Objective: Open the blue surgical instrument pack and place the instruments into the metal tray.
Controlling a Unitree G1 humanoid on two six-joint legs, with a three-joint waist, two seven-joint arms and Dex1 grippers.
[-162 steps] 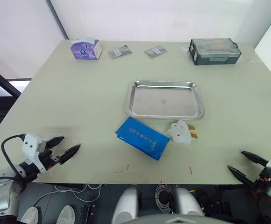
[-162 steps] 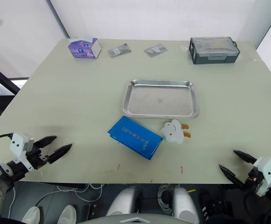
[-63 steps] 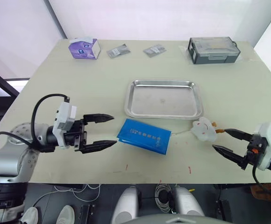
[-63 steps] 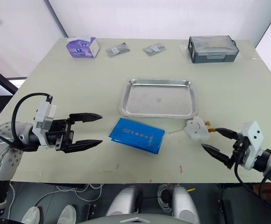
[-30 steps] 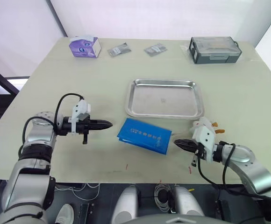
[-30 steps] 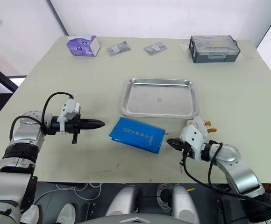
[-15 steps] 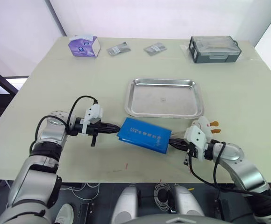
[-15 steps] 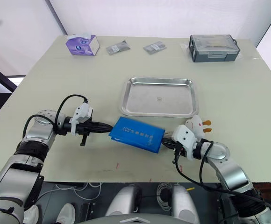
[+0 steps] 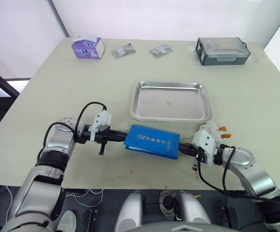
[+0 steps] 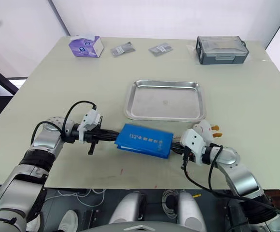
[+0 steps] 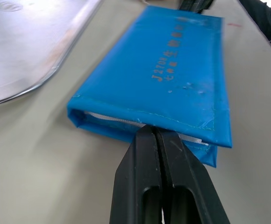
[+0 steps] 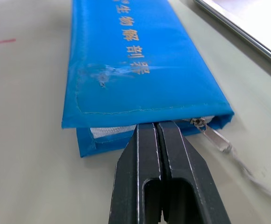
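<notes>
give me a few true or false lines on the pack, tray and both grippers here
1. The tray holds scissors. False: no tools lie in it.
2. Both grippers are shut at opposite ends of the pack. True: left gripper and right gripper each meet an end.
3. The pack lies inside the tray. False: it lies on the table, nearer the robot than the tray.
4. A zip pull shows at the pack's right-gripper end. True.
5. The pack is purple. False: blue.

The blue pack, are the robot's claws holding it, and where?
Both grippers are shut at the blue pack, one at each short end: the left gripper and the right gripper both meet its whitish edge. Whether they truly pinch it cannot be told.
</notes>
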